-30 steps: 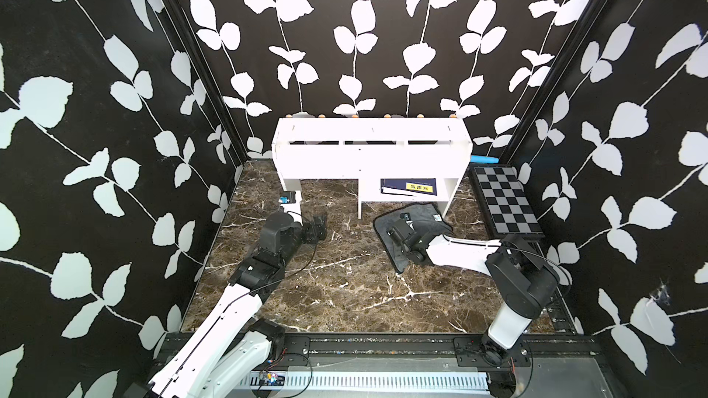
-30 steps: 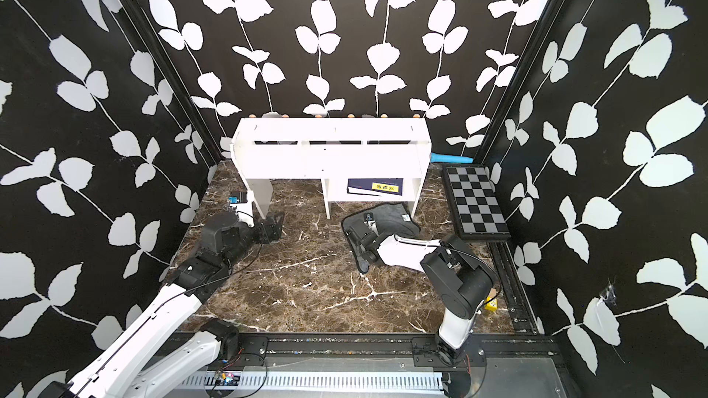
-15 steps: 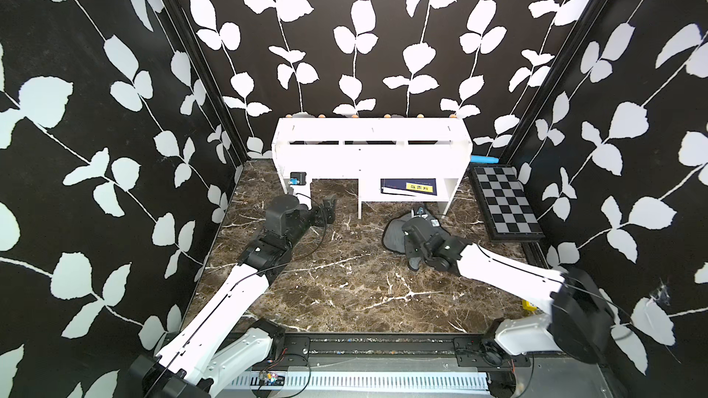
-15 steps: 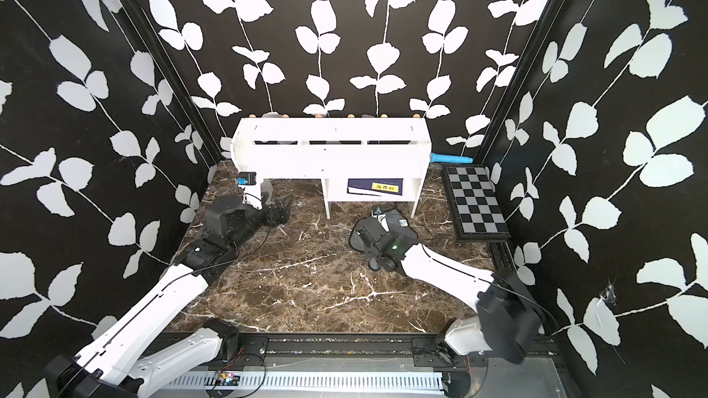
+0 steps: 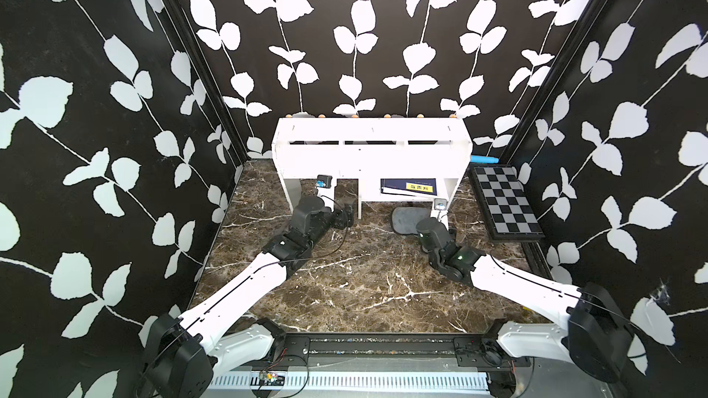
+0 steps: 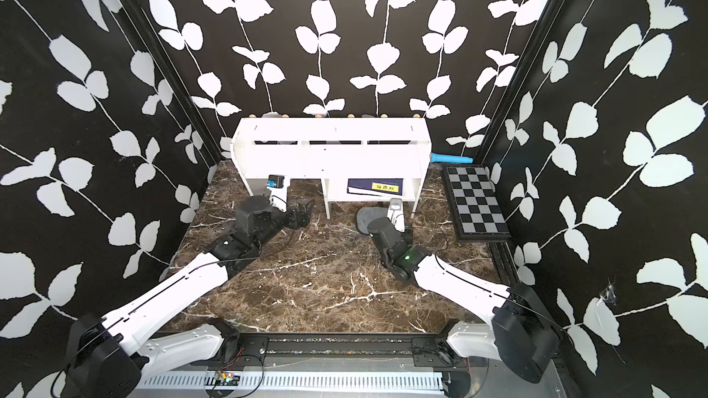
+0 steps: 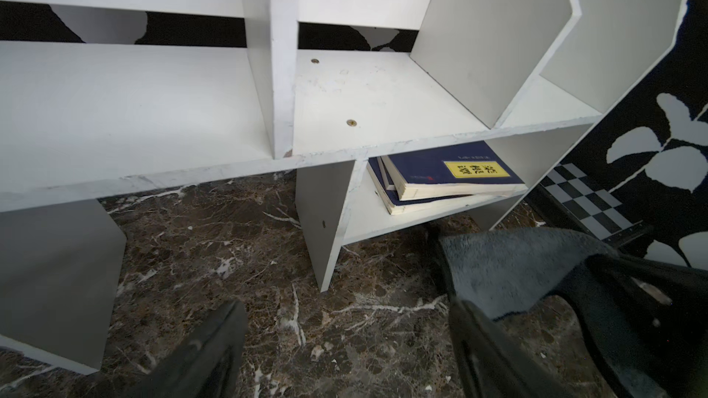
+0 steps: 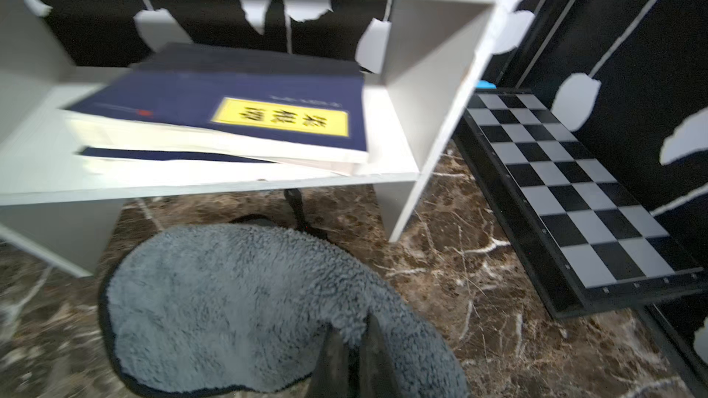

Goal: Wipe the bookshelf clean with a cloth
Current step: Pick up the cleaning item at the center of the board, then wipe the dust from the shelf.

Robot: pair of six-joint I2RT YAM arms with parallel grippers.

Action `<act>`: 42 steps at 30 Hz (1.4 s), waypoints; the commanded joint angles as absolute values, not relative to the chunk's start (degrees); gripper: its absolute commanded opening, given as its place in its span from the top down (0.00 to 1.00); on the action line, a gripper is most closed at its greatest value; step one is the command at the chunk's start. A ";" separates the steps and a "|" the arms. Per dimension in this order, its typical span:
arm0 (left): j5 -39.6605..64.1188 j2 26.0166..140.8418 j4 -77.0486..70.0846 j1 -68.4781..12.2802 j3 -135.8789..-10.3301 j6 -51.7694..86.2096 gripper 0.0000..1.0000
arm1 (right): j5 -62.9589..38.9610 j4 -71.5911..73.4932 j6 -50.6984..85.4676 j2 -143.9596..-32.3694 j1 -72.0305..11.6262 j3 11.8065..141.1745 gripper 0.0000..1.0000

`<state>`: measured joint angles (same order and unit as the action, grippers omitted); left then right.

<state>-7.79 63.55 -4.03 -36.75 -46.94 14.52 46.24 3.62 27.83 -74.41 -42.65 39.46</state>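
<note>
Now at bookshelf (image 5: pixel 371 155): cloth (image 8: pixel 237 300) brought forward

Grey face up, carried from middle of tabletop (image 5: pixel 364 281) to just before lower cubby (image 8: pixel 383 155); not yet touching any board. Right pincer (image 8: pixel 352 325): clenched on cloth edge. Left pincer (image 7: pixel 346 306): spread wide, empty, likewise advanced toward bookshelf front. Apparently about to begin wiping.

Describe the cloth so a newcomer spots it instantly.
Find the long white bookshelf at the back wall. In front of its cubby holding blue books, the jaws of the right gripper pinch the cloth. It alone is fuzzy, grey and dark-edged.
</note>
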 commanded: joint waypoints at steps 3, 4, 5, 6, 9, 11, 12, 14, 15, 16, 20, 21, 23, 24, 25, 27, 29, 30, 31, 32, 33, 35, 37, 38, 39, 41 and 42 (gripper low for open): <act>-11.82 63.65 -8.39 -41.15 -42.39 15.69 0.15 | 48.26 21.49 18.72 -85.40 -42.22 39.99 1.00; -12.49 63.98 -8.79 -42.01 -41.76 15.90 0.15 | 48.14 28.57 14.97 -85.80 -42.61 38.22 1.00; -12.86 64.33 -9.13 -42.59 -41.15 16.17 0.15 | 49.19 35.01 11.98 -85.93 -42.71 36.45 1.00; -13.25 64.62 -9.29 -43.18 -40.72 16.39 0.15 | 50.61 39.88 9.97 -86.07 -42.47 35.53 1.00; -14.36 65.37 -9.63 -44.54 -39.45 17.08 0.15 | 53.15 48.21 4.47 -87.77 -40.74 36.18 1.00; -14.80 65.35 -9.94 -44.80 -38.44 17.74 0.15 | 52.68 53.48 0.90 -89.59 -39.94 37.28 1.00; -14.86 65.19 -9.95 -44.87 -38.01 18.02 0.15 | 53.10 55.18 -0.79 -90.55 -39.73 38.31 1.00; -14.77 64.78 -9.67 -44.87 -37.59 18.27 0.15 | 53.96 56.50 -2.93 -92.86 -38.81 40.99 1.00; -14.69 64.52 -9.40 -44.91 -37.58 18.35 0.15 | 54.13 56.25 -2.70 -93.72 -37.95 42.22 1.00; -14.75 64.21 -9.11 -44.91 -37.56 18.43 0.15 | 54.06 55.34 -1.73 -94.13 -36.91 43.14 1.00; -16.47 62.51 -7.66 -44.92 -37.29 18.15 0.14 | 54.04 48.84 5.06 -94.22 -32.09 44.94 1.00; -16.99 62.04 -7.27 -44.93 -37.13 18.11 0.14 | 54.06 48.53 5.92 -94.22 -31.32 44.69 1.00; -17.52 61.22 -6.84 -44.92 -36.81 17.99 0.13 | 54.10 48.75 6.35 -93.95 -29.98 43.34 1.00; -17.71 60.84 -6.63 -44.91 -36.64 18.11 0.13 | 54.44 48.78 6.33 -93.65 -29.63 42.64 1.00; -17.88 60.48 -6.60 -44.92 -36.49 18.11 0.13 | 54.75 48.91 6.33 -93.00 -29.48 41.65 1.00; -18.37 59.98 -6.55 -44.96 -36.11 18.26 0.13 | 54.37 49.70 5.98 -91.13 -29.42 39.29 1.00; -18.90 59.77 -6.66 -44.92 -35.88 18.28 0.13 | 51.79 47.52 7.89 -87.13 -29.44 36.95 1.00; -19.16 59.91 -6.68 -44.97 -35.78 18.29 0.13 | 51.72 45.11 9.53 -85.10 -29.44 36.36 1.00; -19.30 60.05 -6.75 -44.94 -35.77 18.28 0.13 | 51.93 43.43 11.09 -83.33 -29.40 35.88 1.00; -19.42 60.30 -6.74 -44.92 -35.74 18.20 0.13 | 51.97 44.10 11.31 -81.89 -29.32 35.05 1.00; -19.49 60.56 -6.70 -44.91 -35.69 18.26 0.13 | 51.69 45.32 10.41 -80.69 -29.27 34.41 1.00; -19.51 61.02 -6.77 -44.91 -35.70 18.60 0.13 | 49.65 45.27 7.91 -79.19 -29.02 35.17 1.00; -20.29 61.60 -6.49 -44.92 -35.62 19.22 0.13 | 46.99 43.51 4.87 -79.05 -28.83 37.35 1.00; -21.13 61.84 -6.05 -44.91 -35.65 19.55 0.13 | 46.30 42.53 3.60 -79.33 -28.83 38.39 1.00; -22.35 61.95 -5.22 -44.96 -35.67 20.12 0.13 | 46.12 41.54 3.03 -79.50 -28.83 39.19 1.00; -24.93 61.93 -3.52 -44.92 -35.38 21.50 0.13 | 44.75 39.85 4.09 -79.29 -28.90 39.21 1.00; -26.14 61.72 -2.80 -44.91 -35.04 22.19 0.13 | 43.39 38.03 5.77 -78.69 -29.02 38.60 1.00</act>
